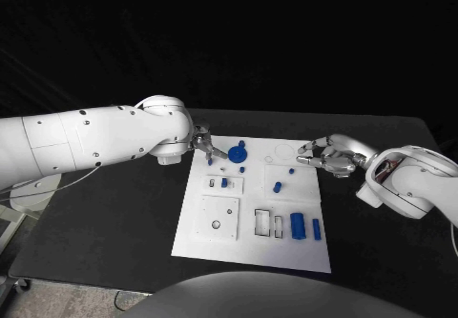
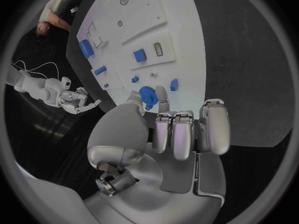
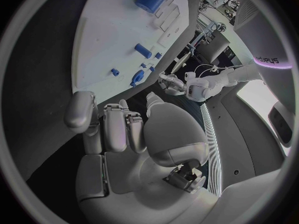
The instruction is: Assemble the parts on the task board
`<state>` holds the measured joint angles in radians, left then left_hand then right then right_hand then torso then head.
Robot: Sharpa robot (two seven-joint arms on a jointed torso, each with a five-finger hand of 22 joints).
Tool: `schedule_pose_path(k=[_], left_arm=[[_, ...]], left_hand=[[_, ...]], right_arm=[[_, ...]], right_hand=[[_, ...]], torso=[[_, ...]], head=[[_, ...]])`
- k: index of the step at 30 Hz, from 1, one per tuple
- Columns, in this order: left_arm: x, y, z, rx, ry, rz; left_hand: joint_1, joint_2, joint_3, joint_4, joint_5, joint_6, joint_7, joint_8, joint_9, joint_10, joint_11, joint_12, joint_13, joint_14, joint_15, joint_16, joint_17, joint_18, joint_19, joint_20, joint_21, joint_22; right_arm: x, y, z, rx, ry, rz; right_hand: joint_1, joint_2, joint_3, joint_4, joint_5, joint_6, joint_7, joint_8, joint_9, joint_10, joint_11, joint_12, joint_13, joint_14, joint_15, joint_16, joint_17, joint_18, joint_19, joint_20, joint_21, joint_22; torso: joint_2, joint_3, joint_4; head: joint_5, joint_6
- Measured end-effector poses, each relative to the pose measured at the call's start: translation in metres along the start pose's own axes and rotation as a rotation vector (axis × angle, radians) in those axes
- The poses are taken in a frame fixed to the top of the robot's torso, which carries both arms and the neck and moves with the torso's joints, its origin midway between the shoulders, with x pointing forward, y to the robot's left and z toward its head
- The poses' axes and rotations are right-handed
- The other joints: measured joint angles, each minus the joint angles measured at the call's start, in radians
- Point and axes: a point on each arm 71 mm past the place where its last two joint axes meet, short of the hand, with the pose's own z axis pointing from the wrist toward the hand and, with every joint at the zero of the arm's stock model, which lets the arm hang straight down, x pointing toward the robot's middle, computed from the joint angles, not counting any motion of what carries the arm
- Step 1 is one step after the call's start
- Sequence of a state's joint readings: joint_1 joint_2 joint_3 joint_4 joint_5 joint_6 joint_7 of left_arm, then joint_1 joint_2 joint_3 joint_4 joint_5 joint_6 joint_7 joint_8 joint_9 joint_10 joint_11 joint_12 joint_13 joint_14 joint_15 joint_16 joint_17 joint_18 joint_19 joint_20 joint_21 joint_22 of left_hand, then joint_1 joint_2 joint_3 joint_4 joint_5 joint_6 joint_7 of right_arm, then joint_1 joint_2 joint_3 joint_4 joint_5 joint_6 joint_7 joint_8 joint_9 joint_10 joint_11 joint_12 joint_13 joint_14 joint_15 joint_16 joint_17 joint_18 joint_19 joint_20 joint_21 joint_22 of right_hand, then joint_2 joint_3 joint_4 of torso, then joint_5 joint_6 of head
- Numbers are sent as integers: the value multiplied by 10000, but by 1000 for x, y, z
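The white task board [image 1: 191, 245] lies in the middle of the black table. A blue gear [image 1: 237, 156] sits near its far edge. My left hand [image 1: 203, 144] reaches it from the left; in the left wrist view the gear [image 2: 147, 93] lies on the board just past the fingertips of my left hand [image 2: 168, 134], not yet held. My right hand [image 1: 324, 158] hovers at the board's far right edge, fingers apart and holding nothing. Blue parts on the board include a thick cylinder [image 1: 298, 225], a slim bar [image 1: 316, 229] and a block [image 1: 278, 187].
A raised white square plate [image 1: 220, 217] and two rectangular slots [image 1: 261, 222] occupy the board's near half. Small blue pegs [image 1: 224, 182] stand mid-board, another [image 1: 210, 161] just under my left hand. Black table surface [image 1: 105, 225] surrounds the board on all sides.
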<state>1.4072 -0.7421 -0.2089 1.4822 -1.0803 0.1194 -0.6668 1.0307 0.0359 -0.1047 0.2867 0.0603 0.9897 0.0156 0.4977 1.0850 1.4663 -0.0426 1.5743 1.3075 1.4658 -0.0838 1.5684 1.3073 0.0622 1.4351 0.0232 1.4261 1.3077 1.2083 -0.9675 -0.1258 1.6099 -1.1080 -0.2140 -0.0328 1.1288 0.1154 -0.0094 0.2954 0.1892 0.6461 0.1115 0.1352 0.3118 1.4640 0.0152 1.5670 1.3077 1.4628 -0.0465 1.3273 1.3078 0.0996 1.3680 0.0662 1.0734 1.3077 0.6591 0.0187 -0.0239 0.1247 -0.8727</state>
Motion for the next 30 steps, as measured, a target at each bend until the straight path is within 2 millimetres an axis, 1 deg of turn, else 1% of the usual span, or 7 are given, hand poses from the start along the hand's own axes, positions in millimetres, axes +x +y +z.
schedule_pose_path(k=[2,4,6,10,15,23,30], left_arm=[[0,3,5,-122,35,-8],[0,5,8,-207,39,-25],[-1,7,12,-284,29,-46],[-1,9,16,-376,12,-74],[-1,12,20,-453,10,-113],[1,15,25,-495,36,-147],[4,15,28,-500,78,-151]], left_hand=[[101,0,-12,12,95,0,0,0,15,0,0,0,0,0,0,0,0,0,0,0,0,0],[180,75,-93,11,204,0,0,0,49,0,0,0,0,0,0,0,4,0,-1,0,38,0],[208,49,-94,10,303,0,0,0,80,0,0,0,0,0,0,0,8,0,-1,0,38,-1],[295,110,-179,31,413,0,0,0,158,0,0,0,-1,0,0,0,8,0,-1,0,37,-1],[403,141,-301,24,551,0,0,194,381,0,1,0,-1,0,0,0,8,0,35,-35,36,-1],[403,141,-355,23,557,0,1,244,480,0,1,0,-2,0,0,0,6,-1,35,-35,34,-1],[536,274,-470,28,820,-38,-36,284,631,0,1,0,-2,0,0,0,6,0,35,-35,32,-2]], right_arm=[[0,-1,0,0,-2,17],[-1,-1,-1,11,-6,29],[-1,-2,-1,30,-6,38],[-1,-3,-1,46,4,48],[-1,-3,-1,60,31,60],[-1,-3,-1,68,84,69],[0,-3,-1,55,106,73]], right_hand=[[-24,-23,0,0,0,0,0,0,-1,0,0,0,0,0,0,0,0,-1,0,0,0,0],[-23,-24,0,0,0,0,0,0,-1,0,0,0,0,0,0,0,0,0,0,0,0,-1],[-23,-24,0,0,0,0,0,0,-1,0,0,0,0,0,0,0,0,-1,0,0,0,-1],[-23,-24,-21,-21,0,0,0,0,0,0,0,0,0,0,0,0,-1,0,0,0,-37,-1],[-23,-24,-28,-28,0,0,0,0,0,0,0,0,0,0,0,0,-2,-1,0,0,-37,-2],[-23,-24,-27,-28,0,0,0,39,-10,0,0,0,0,36,35,0,-3,-1,0,0,-37,-2],[-22,-24,-27,-28,1,35,36,39,-10,0,0,0,0,36,35,0,-4,0,0,0,-36,-3]], torso=[[5,-3,1],[12,-12,3],[14,-22,8],[13,-22,9],[14,-22,15],[5,-13,4],[-3,-9,-4]], head=[[0,0],[-11,0],[-18,0],[-3,0],[5,0],[35,0],[18,0]])
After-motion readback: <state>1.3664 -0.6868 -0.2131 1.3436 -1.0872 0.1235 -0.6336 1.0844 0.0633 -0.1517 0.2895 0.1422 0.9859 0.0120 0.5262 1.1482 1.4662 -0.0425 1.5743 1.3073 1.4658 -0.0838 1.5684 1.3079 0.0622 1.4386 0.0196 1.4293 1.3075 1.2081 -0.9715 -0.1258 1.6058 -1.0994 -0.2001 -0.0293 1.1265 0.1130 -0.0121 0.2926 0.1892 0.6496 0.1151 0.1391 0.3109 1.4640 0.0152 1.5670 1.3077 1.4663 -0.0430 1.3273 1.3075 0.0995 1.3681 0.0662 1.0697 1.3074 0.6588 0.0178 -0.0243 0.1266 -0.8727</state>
